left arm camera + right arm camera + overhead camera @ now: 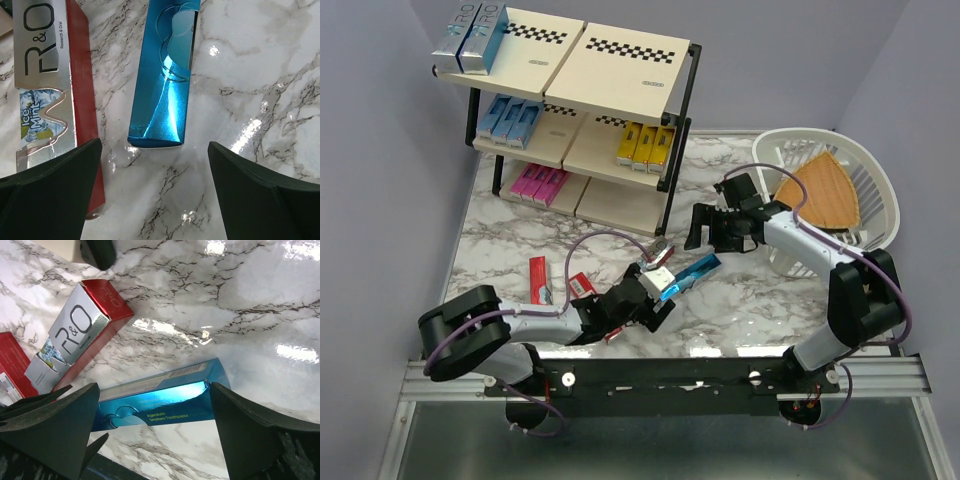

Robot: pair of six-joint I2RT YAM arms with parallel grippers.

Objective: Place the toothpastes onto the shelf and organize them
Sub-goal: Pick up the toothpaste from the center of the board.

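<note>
the marble surface (750, 310) is the biggest thing here. at its far left stands the shelf (620, 60). some toothpastes are already on it: silver ones (470, 38) on top, light blue ones (512, 118) and yellow ones (647, 145) in the middle, and pink ones (540, 183) at the bottom. a white basket (880, 190) sits at the right.

the left gripper (155, 142) is wide open and holds nothing. the right gripper (155, 385) is wide open too, with nothing in it.

a shiny blue box (165, 85) lies flat on the surface, near both grippers. a silver and red box (47, 75) lies just beside it. two red boxes (538, 278) lie further left.

i think the job is partly done. these loose boxes are not on the shelf yet.
</note>
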